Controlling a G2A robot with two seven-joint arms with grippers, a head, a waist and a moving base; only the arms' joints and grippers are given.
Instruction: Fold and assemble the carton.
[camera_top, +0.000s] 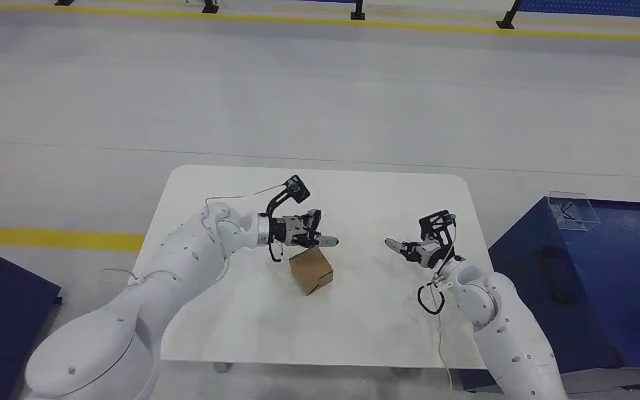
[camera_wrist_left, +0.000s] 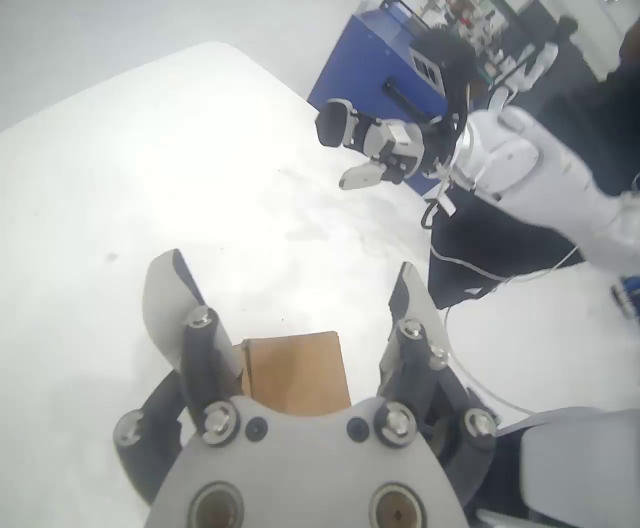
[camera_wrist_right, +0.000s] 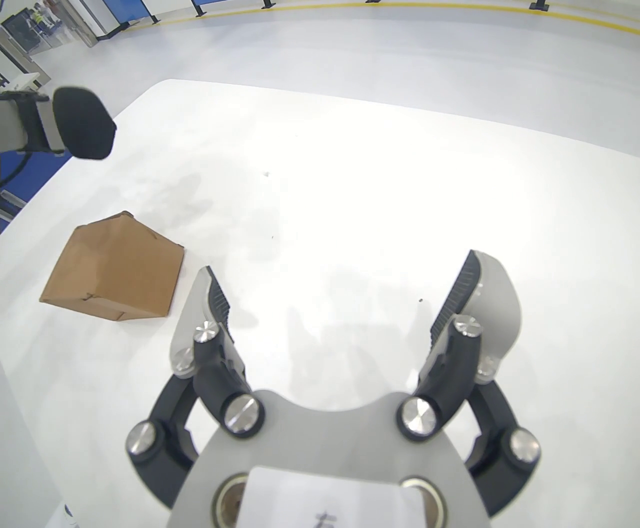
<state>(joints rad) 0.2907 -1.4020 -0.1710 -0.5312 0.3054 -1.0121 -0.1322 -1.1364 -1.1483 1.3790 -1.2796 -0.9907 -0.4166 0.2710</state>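
Left claw (camera_wrist_left: 287, 265) spread near carton (camera_wrist_left: 295, 370); right claw (camera_wrist_right: 341, 265) spread, empty; white table (camera_top: 380, 200), grey floor (camera_top: 300, 90).

The white surface (camera_top: 380, 200), rounded at its corners, stood on a pale grey floor (camera_top: 320, 100). A small brown carton (camera_top: 311, 270) sat directly on it, near the middle and somewhat toward the robot's left, turned at an angle to the edges. Faint smudges (camera_wrist_right: 190, 192) and a few dark specks (camera_wrist_right: 266, 174) marked the top.

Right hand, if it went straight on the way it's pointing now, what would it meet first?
Probably nothing on the table: the open right hand points nearly level above it, and the carton lies off to one side of that line. Depth is unclear.
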